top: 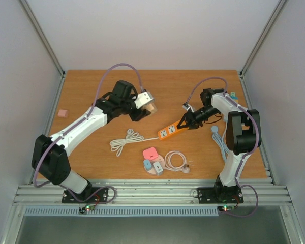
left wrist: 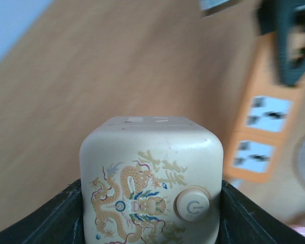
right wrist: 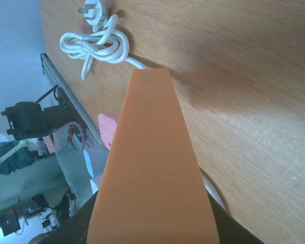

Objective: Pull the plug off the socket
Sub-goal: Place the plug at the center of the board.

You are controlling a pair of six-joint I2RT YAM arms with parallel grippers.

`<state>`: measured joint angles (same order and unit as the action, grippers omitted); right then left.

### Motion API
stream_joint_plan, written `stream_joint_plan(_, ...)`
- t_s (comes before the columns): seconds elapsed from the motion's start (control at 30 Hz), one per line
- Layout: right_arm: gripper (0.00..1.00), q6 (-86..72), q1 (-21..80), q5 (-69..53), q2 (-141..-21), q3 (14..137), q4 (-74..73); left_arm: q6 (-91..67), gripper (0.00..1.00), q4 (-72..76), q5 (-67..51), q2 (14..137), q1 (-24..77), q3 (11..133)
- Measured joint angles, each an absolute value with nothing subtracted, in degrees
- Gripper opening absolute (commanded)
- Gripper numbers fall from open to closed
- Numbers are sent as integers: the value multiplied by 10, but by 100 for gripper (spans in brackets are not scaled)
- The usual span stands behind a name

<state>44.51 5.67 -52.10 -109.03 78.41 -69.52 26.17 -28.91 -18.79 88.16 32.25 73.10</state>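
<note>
The left hand (top: 142,108) holds the cream plug (left wrist: 151,178) by its two sides, above the tabletop (top: 86,91). The plug is apart from the orange power strip (top: 168,132), to the left of it. The right hand (top: 187,121) is closed narrow on the strip's right end. The plug looks smooth and rounded, so I think it could slip and fall. The strip is held by one end only and may swing. The tabletop is brown wood, with pale walls on three sides.

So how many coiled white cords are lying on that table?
2. One coiled cord lies left of the orange power strip, running to it; the other cord lies right of the pink block. A greyish cable at the far right lies in long loops. More may be hidden.
</note>
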Motion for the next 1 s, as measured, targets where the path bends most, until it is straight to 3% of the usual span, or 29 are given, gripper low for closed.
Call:
stream_joint_plan(0.47, 1, 444, 57, -521, -1090, 784, -694, 373, 0, -239, 141, 810, 145, 568)
stream_joint_plan(0.67, 1, 444, 57, -521, -1090, 784, -694, 398, 0, -219, 228, 797, 43, 511)
stream_joint_plan(1.0, 1, 444, 57, -522, -1090, 784, -694, 460, 0, -97, 333, 806, -41, 424)
